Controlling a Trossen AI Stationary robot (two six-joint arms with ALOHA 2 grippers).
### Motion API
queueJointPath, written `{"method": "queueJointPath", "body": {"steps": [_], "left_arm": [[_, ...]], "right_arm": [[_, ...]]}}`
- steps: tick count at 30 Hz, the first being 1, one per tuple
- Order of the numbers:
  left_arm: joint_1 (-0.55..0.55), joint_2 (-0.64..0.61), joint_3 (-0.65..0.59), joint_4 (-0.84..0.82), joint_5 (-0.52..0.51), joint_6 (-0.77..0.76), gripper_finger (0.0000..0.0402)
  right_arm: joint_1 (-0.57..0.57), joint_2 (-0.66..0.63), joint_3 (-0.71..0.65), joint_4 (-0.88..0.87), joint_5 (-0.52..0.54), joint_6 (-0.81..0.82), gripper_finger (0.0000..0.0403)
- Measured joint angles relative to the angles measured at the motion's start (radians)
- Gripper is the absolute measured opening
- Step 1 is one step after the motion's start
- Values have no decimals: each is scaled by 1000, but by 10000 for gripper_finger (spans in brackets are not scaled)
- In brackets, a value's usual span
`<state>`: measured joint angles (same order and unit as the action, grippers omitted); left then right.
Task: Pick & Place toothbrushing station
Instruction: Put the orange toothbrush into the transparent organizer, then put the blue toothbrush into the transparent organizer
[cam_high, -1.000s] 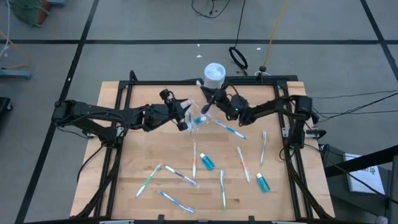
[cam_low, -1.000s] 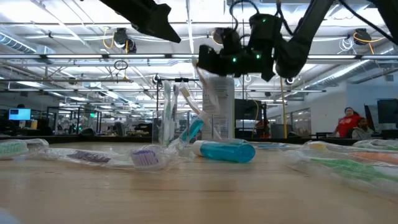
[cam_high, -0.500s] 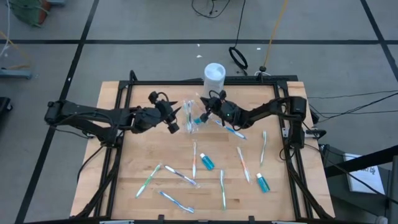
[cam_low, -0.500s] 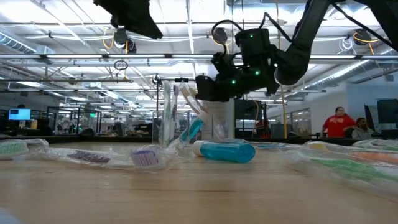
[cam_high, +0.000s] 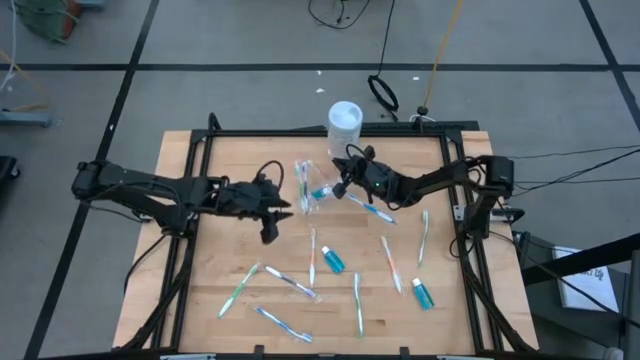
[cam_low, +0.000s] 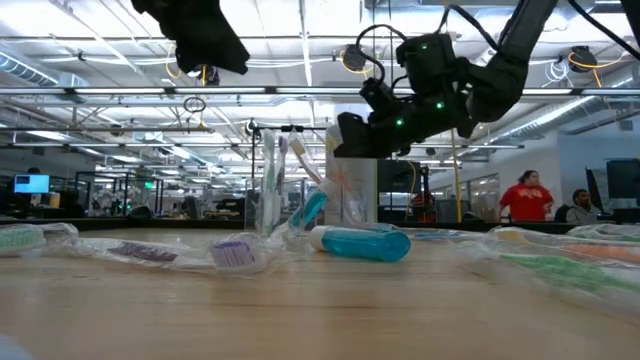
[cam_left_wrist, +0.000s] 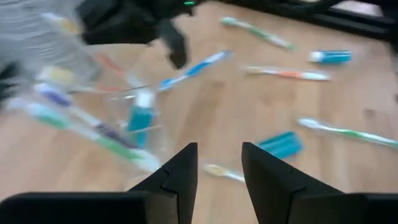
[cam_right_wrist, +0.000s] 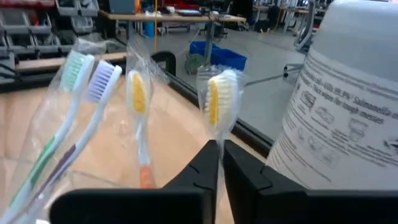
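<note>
High view: cup (cam_high: 310, 190) stands on the tabletop (cam_high: 220, 270) between both arms; left claw (cam_high: 272, 212) spread, empty.
Right wrist view: right claw (cam_right_wrist: 219, 163) nearly pressed together just below a yellow-bristled toothbrush (cam_right_wrist: 219, 99); grip cannot be told. Release advised only once the brush rests inside the cup.

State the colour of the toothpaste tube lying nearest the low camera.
The toothpaste tube is blue; the low view shows it best.

One clear cup (cam_high: 310, 192) holds four toothbrushes (cam_right_wrist: 138, 93) and one toothpaste tube (cam_high: 321, 192). Eight toothbrushes (cam_high: 357, 304) and two toothpaste tubes (cam_high: 332, 260) lie loose. One white container (cam_high: 344, 120) stands.
</note>
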<state>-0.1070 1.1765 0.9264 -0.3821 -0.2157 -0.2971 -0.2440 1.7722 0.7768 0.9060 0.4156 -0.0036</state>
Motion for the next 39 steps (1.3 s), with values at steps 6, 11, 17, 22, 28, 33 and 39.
{"method": "queueJointPath", "body": {"steps": [6,11,17,22,28,33,39], "left_arm": [[-45,28,1,23,74,-32,129],[-91,62,2,24,88,-102,129],[-150,90,1,-114,95,-314,129],[-221,143,1,-219,96,-531,129],[-320,233,0,-218,120,-658,129],[-401,312,0,-117,118,-637,129],[-497,455,0,178,132,-395,129]], "right_arm": [[4,-34,-32,-67,-4,0,61],[23,-50,-53,-66,-4,-1,102],[69,-64,-61,-72,-1,-10,135],[121,-63,-61,-84,-1,-16,143],[187,-75,-60,-125,-1,-48,144],[235,-110,-60,-159,-2,-112,144],[260,-139,-61,-164,-1,-200,144]]}}
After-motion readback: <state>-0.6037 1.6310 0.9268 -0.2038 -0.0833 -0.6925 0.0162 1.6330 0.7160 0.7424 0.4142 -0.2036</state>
